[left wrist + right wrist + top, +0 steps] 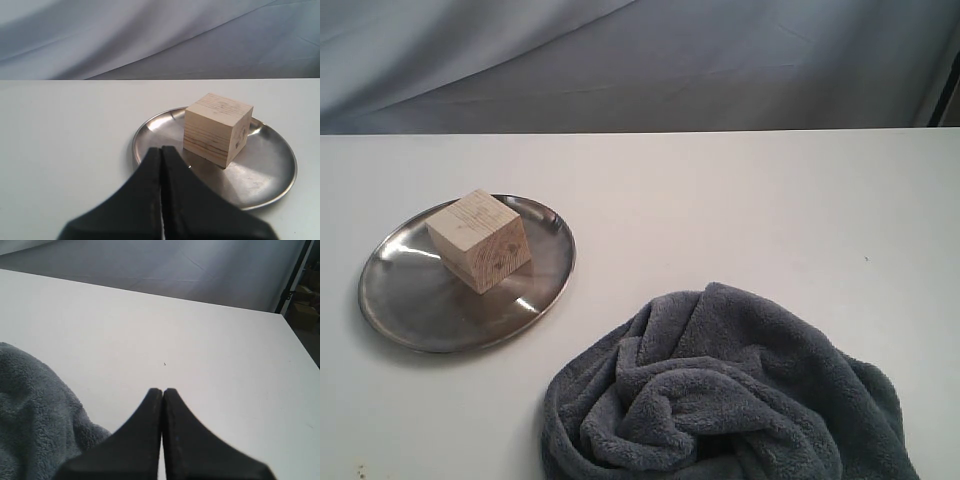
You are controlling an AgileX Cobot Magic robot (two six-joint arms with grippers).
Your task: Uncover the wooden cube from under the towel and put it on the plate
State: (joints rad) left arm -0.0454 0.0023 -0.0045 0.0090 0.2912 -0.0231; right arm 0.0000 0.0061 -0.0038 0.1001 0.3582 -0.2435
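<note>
The white table (770,200) carries the towel (720,400), bunched at 5 o'clock in the exterior view, and the plate (410,300) at 9 o'clock. The wooden cube (478,240) sits uncovered on the plate, toward its 12 o'clock. The left gripper (161,150) and right gripper (162,391) are both clenched, holding nothing.

l grip (161,148): matte blk, tapered wedge | r grip (162,390): matte blk, tapered wedge

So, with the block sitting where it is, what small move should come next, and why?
Probably only a retreat, since the job looks done: the pale wooden cube rests on the shiny round steel plate, the fluffy grey-blue towel lies bunched apart beside it, and the left gripper and right gripper are shut, empty.
</note>
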